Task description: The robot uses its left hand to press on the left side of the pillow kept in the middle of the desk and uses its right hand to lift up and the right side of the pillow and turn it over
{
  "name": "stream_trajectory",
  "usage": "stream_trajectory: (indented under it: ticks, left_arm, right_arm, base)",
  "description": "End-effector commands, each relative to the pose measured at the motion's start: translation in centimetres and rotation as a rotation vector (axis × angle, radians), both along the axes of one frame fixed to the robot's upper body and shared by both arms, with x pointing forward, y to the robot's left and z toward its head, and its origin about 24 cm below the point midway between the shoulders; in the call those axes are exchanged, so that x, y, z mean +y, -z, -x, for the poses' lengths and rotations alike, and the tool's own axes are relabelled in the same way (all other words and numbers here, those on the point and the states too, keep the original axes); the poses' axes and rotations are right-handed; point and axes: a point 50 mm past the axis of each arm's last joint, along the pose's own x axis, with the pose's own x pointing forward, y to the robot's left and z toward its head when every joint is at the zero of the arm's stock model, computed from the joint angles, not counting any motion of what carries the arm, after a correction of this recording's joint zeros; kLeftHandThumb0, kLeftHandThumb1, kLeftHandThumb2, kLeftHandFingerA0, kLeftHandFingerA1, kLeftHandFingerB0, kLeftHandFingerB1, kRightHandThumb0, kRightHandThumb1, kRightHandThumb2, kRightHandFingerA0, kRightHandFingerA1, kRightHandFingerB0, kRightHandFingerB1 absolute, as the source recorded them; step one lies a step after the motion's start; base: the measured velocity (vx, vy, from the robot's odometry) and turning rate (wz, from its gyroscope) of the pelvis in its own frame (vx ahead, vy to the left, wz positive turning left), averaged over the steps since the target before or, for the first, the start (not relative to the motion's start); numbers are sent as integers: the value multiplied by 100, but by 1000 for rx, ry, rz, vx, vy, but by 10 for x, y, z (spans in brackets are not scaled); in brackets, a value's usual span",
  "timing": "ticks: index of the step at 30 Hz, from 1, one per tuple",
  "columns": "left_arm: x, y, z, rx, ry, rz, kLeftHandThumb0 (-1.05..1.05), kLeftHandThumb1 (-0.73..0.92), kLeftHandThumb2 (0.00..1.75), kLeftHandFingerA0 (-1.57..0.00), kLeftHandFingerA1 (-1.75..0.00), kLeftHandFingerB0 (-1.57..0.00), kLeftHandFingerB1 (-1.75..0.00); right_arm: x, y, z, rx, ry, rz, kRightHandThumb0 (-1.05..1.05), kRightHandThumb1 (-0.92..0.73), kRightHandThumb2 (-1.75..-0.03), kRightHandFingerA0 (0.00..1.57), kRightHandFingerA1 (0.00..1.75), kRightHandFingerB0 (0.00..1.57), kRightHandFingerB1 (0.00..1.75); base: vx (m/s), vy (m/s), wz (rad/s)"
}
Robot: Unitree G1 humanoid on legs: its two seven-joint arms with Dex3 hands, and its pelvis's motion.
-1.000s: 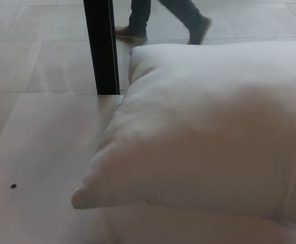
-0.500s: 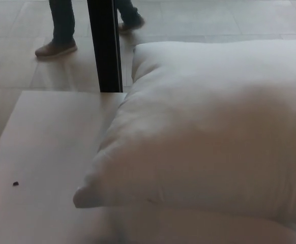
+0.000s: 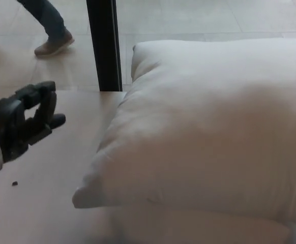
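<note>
Left hand (image 3: 23, 119) newly entered at 9 o'clock, fingers (image 3: 46, 101) loosely curled, holding nothing, well apart from pillow (image 3: 209, 132). Pillow unmoved on counter (image 3: 51, 198), centre to 3 o'clock. Pressing step approaching, not begun. Right hand absent from view.

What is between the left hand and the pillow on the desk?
Nothing: in the head view, only bare desk lies between the left hand and the pillow.
</note>
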Motion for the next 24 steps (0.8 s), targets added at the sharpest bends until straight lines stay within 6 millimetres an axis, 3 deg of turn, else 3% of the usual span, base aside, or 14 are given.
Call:
stream_trajectory:
  ticks: [1, 2, 3, 4, 5, 6, 7, 10, 11, 12, 13, 14, 16, 24]
  left_arm:
    - [-5, 37, 8, 243, -49, -83, -91, 75, 114, -18, -61, 0, -14]
    - [-12, 38, 6, 235, -45, -100, -92, 72, 114, -2, -40, 0, -12]
    - [-18, 39, 4, 230, -41, -106, -87, 70, 111, -2, -52, -4, -17]
    - [-22, 39, 3, 231, -48, -103, -88, 88, 67, -15, -52, -3, -22]
    - [-26, 40, 2, 236, -57, -94, -93, 69, 106, -17, -59, -5, -20]
    - [-31, 41, 0, 243, -43, -88, -93, 91, 68, -21, -54, 0, -22]
    - [-39, 42, -1, 252, -20, -69, -92, 73, 115, 0, -52, -5, -12]
    - [-61, 48, -2, 299, -4, -41, -99, 77, 117, 0, -51, -6, -8]
    - [-66, 50, -1, 294, 27, -57, -94, 76, 114, -27, -66, 0, -12]
    - [-67, 52, 0, 293, 38, -59, -94, 76, 114, -27, -66, 0, -12]
    - [-69, 54, 1, 299, 44, -58, -93, 92, 71, -19, -61, 0, -3]
    - [-74, 58, 1, 309, 57, -57, -96, 92, 73, -15, -58, 0, 0]
    - [-84, 64, 1, 333, 55, -39, -105, 81, 122, -25, -45, 0, -7]
    - [-99, 55, -5, 288, 44, -3, -101, 78, 122, -10, -47, 0, -5]
  right_arm:
    - [14, 16, -10, 128, -8, -102, -95, -71, -110, 15, 54, 7, 33]
    - [20, 17, -14, 130, -19, -106, -92, -69, -108, 16, 55, 7, 36]
    - [24, 17, -16, 133, -28, -107, -96, -89, -68, 21, 49, 12, 24]
    - [29, 19, -18, 138, -45, -109, -39, -35, -103, 7, 53, 0, 48]
    - [34, 20, -20, 145, -60, -113, -89, -67, -114, 23, 60, 0, 33]
    - [39, 22, -23, 153, -65, -116, -96, -89, -69, 15, 47, 12, 24]
    - [47, 25, -25, 158, -83, -113, -90, -68, -115, 8, 52, 2, 28]
    - [70, 33, -28, 174, -144, -97, -90, -69, -116, 19, 58, 4, 31]
    - [75, 34, -28, 183, -161, -101, -104, -79, -82, 15, 52, 8, 27]
    - [77, 35, -28, 189, -165, -102, -104, -79, -82, 15, 52, 8, 27]
    - [79, 36, -27, 191, -172, -102, -91, -68, -116, 18, 58, 0, 27]
    - [85, 36, -28, 192, -193, -96, -98, -75, -112, 14, 54, 7, 26]
    - [98, 32, -33, 194, -219, -66, -92, -71, -119, 16, 56, 0, 21]
    - [113, 16, -43, 208, -287, -16, -93, -70, -119, 3, 41, 2, 15]
  base:
    - [0, 0, 0]
    - [0, 0, 0]
    - [0, 0, 0]
    - [0, 0, 0]
    - [0, 0, 0]
    - [0, 0, 0]
    - [0, 0, 0]
    - [0, 0, 0]
    - [0, 0, 0]
    - [0, 0, 0]
    - [0, 0, 0]
    - [0, 0, 0]
    - [0, 0, 0]
    - [0, 0, 0]
